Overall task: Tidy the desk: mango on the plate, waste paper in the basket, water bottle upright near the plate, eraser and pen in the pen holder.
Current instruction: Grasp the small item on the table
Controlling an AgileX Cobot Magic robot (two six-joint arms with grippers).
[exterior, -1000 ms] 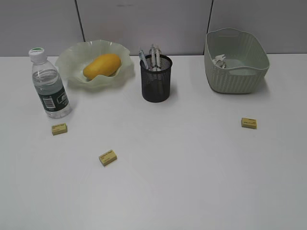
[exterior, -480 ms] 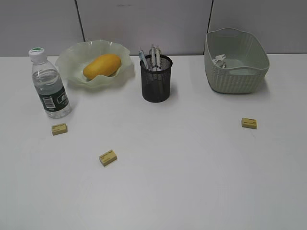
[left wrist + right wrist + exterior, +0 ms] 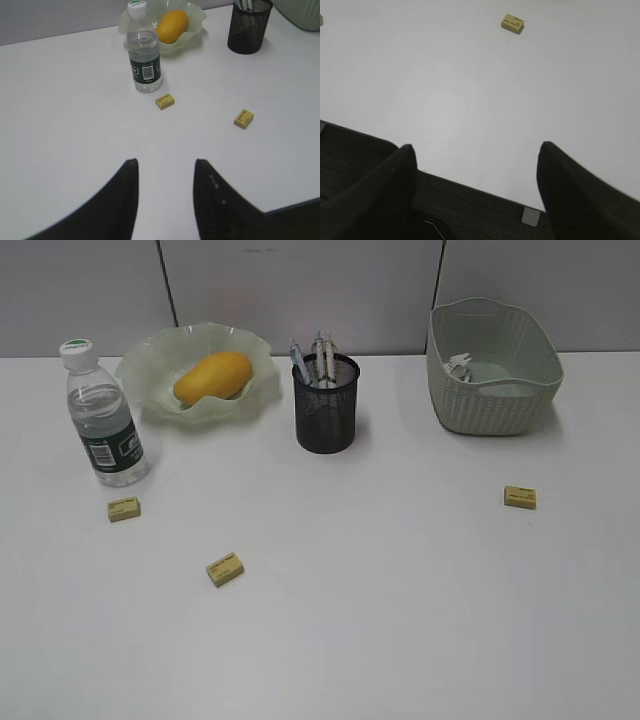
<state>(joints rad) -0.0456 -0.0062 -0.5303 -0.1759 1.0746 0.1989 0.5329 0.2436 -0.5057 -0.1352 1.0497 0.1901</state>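
On the white desk (image 3: 380, 620): mango (image 3: 212, 377) lying in the wavy-rimmed green plate (image 3: 150, 370) at the back left. Water bottle (image 3: 102, 418) upright just beside the plate, on its front left, cap on. Black mesh pen holder (image 3: 325, 405) to the right of the plate, with pens (image 3: 320, 360) sticking out of it. Green woven basket (image 3: 490, 390) at the back right, holding a crumpled wad of waste paper (image 3: 458, 366). Three yellow erasers loose on the desk: one (image 3: 124, 508) just in front of the bottle, one (image 3: 225, 568) nearer the front, one (image 3: 519, 497) in front of the basket. Left gripper (image 3: 165, 200) high over bare desk, jaws apart, nothing between them. Right gripper (image 3: 475, 185) at the desk's front edge, jaws wide apart, empty.
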